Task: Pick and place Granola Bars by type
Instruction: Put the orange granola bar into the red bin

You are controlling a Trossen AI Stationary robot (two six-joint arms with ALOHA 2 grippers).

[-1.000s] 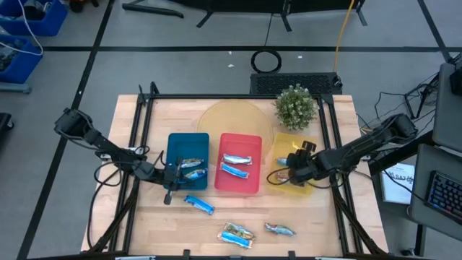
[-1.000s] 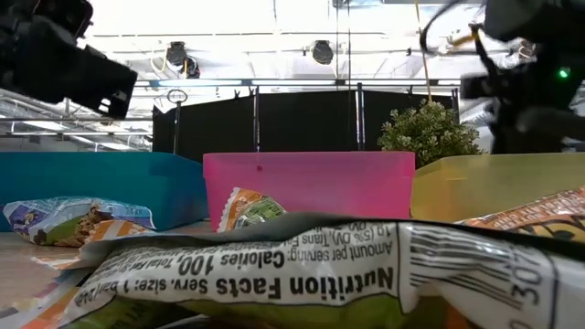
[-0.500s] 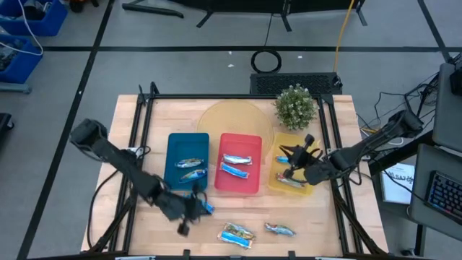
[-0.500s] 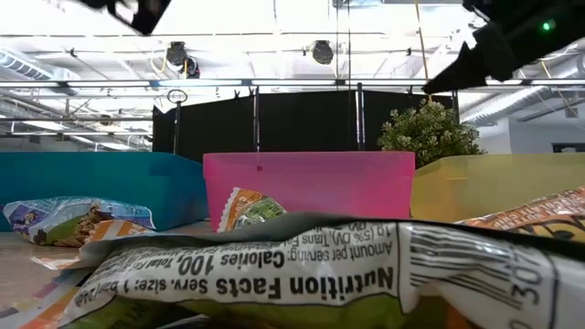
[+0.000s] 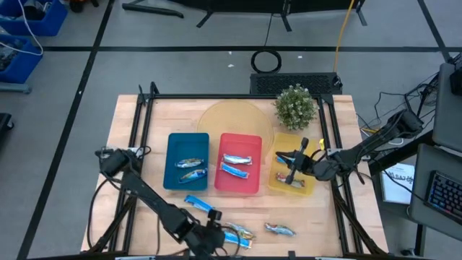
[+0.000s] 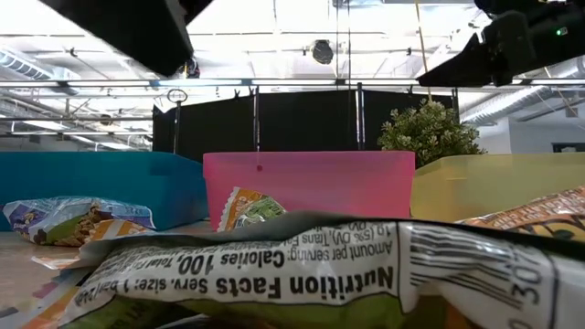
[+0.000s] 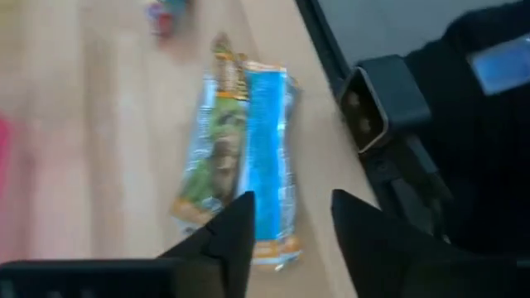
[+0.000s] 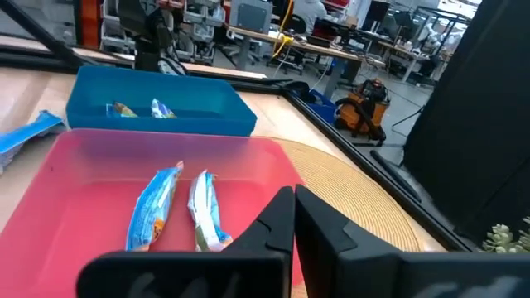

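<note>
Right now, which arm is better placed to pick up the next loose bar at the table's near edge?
Probably the left: its hand hangs open right over the bar there. The right hand is over the yellow tray.

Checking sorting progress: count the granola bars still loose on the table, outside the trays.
4: one blue bar before the blue tray, two beside the left gripper, one further right. The arm may hide others.

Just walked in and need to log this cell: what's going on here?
A two-arm robot is sorting granola bars into trays. The left gripper, open, hovers over a green-marked bar near the table's front edge. The right gripper is above the yellow tray. The blue tray and red tray each hold two bars.
</note>
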